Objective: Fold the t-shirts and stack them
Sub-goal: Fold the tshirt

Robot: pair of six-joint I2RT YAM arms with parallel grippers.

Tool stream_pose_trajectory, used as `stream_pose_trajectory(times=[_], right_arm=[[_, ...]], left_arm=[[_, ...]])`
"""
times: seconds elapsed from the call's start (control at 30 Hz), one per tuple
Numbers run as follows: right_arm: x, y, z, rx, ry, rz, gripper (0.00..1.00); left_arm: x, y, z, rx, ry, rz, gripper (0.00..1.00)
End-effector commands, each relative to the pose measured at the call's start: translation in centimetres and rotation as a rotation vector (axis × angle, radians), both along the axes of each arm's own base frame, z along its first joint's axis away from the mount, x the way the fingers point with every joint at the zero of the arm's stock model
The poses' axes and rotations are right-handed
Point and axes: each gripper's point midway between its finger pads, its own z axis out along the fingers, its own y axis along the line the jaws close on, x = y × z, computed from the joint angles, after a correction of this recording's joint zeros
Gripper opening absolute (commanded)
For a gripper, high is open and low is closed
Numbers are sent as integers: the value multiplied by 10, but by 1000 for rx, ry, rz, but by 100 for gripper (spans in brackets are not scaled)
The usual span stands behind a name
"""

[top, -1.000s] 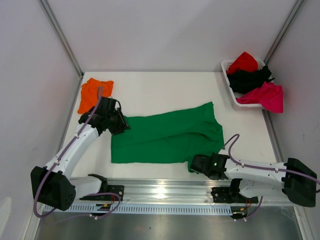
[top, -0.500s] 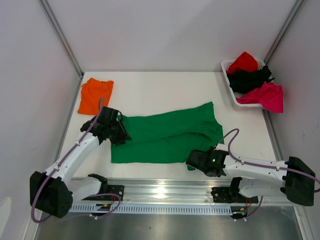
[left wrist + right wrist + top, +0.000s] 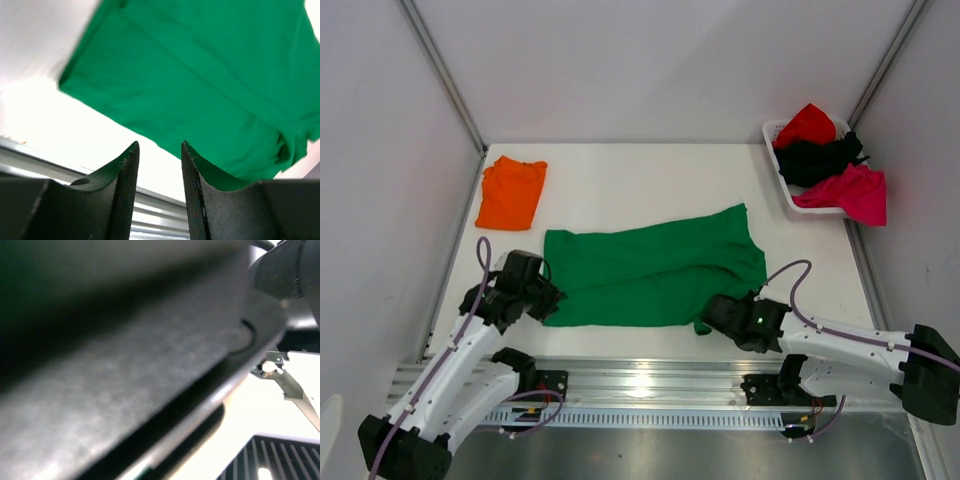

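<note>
Green shirt (image 3: pixel 655 275) lay spread flat, one corner just ahead of left gripper (image 3: pixel 159 147), other corner beside right gripper (image 3: pixel 710 318). Left jaws apart, empty. Right jaws pressed together; whether on cloth, we couldn't tell. We judged left must pinch corner fully, then both lift evenly.

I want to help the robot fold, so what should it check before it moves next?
1. Bright green cloth t-shirt lying mostly flat on the white table: ok.
2. Left gripper open and empty: ok.
3. Left gripper beside the shirt's left edge: ok.
4. Right gripper shut at the near-right corner: ok.
5. Cloth pinched in the right gripper: cannot tell.
6. Folded orange cloth t-shirt clear of both arms: ok.
</note>
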Motion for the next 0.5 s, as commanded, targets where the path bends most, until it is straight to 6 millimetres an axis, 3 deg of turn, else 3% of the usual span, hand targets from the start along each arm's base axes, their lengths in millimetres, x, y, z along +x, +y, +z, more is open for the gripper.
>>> stream_pose_trajectory(times=[0.0, 0.07, 0.47], right_arm=[[3, -3, 6, 21, -28, 3, 0], [4, -3, 8, 25, -34, 14, 0], [10, 18, 3, 57, -14, 83, 0]], left_arm=[[-6, 19, -5, 16, 9, 187, 42], [-15, 29, -9, 60, 47, 217, 43], [-47, 29, -60, 100, 273, 215, 41]])
